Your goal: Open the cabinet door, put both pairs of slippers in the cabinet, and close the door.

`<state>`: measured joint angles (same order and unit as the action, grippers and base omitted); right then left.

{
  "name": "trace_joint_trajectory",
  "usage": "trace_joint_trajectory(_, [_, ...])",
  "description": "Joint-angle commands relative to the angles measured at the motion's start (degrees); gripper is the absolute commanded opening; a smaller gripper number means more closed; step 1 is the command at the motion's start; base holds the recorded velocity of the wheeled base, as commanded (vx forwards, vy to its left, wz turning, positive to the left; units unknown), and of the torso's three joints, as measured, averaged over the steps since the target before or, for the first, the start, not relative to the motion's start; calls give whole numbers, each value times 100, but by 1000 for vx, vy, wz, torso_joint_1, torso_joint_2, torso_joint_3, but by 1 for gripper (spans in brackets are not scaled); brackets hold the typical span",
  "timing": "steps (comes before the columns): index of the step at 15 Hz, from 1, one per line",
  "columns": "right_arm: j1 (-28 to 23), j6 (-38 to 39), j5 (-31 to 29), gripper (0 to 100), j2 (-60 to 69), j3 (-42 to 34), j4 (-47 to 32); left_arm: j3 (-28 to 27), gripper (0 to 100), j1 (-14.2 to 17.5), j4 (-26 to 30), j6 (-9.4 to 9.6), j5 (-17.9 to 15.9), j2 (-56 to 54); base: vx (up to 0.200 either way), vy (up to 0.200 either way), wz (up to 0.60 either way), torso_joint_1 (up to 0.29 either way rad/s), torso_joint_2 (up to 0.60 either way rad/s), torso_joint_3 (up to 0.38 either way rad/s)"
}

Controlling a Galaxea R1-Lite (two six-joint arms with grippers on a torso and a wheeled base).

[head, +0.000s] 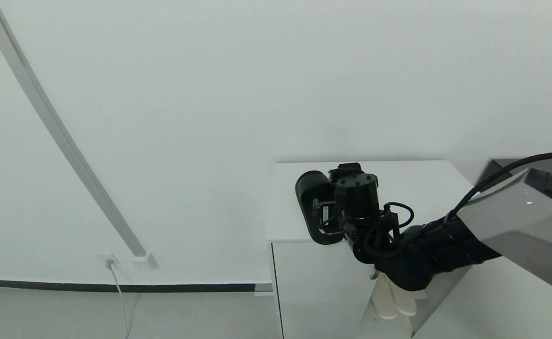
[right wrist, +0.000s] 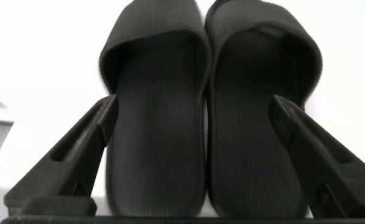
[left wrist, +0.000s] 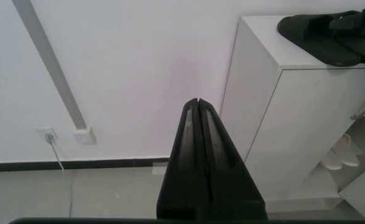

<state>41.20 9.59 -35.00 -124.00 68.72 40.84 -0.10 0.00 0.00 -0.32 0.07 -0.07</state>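
The cabinet (head: pixel 323 282) door (head: pixel 501 301) is open, and the white slippers (head: pixel 393 301) are already stowed inside. The pair of black slippers (right wrist: pixel 157 143) is still on the cabinet's top surface and has not yet been lifted; stowing it and closing the door are judged to remain. The right claw (right wrist: pixel 193 102) is spread wide, with one finger outside each flank of the black pair, so that both slippers lie between the fingers. No contact can be confirmed. The left claw (left wrist: pixel 198 102) is fully closed and empty, held well apart from the cabinet.
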Motion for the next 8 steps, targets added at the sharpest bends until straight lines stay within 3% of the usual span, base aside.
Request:
trace_joint_trajectory(1, [-157,-19,11,100,-441,300,38,1,0,0,0,-3,1,7,0,0,0,0,0,0])
trace_joint_trajectory(8, [-499,-98,389,100,-1038,1214,12,1,0,0,0,-3,1,7,0,0,0,0,0,0])
